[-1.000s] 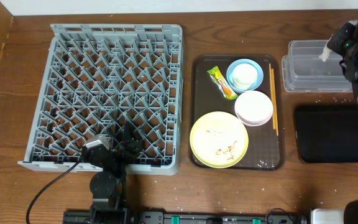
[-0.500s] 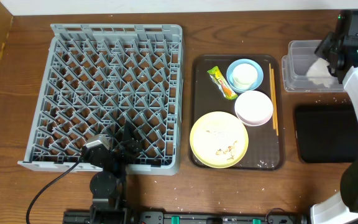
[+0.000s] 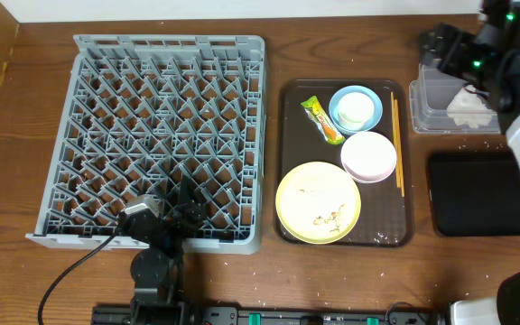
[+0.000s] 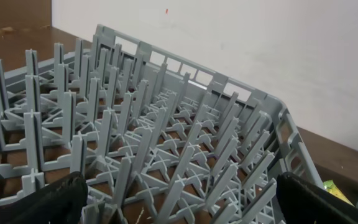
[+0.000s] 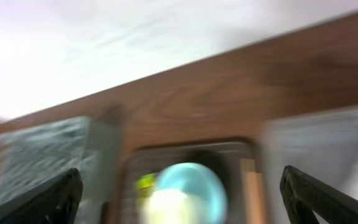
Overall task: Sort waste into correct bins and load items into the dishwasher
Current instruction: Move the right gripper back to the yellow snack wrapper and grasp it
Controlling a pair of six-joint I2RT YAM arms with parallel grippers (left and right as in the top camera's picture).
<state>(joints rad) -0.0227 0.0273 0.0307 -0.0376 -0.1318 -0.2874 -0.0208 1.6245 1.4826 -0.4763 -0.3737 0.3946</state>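
The crumpled white napkin (image 3: pixel 469 106) lies in the clear tub (image 3: pixel 441 116). Above the tub's far left corner hangs my right gripper (image 3: pixel 439 45), open and empty; its wrist view is blurred, with the gripper (image 5: pixel 180 199) facing the tray. On the brown tray (image 3: pixel 292 162) sit the yellow-green wrapper (image 3: pixel 321 119), the light-blue bowl (image 3: pixel 356 108) holding the white cup (image 5: pixel 166 208), the pink bowl (image 3: pixel 368 155), the yellow plate (image 3: pixel 318 202) with crumbs, and the chopsticks (image 3: pixel 396 144). My left gripper (image 3: pixel 183 200) stands open over the front of the grey dish rack (image 3: pixel 170 108), nothing between its fingers (image 4: pixel 42 199).
The black tub (image 3: pixel 477 192) sits in front of the clear tub at the right. Whitish crumbs dot the wood between the two tubs. A cable runs from the left arm's wrist to the front edge.
My right gripper opened and let the napkin drop into the clear tub, then swung back and to the left. The left arm has not moved.
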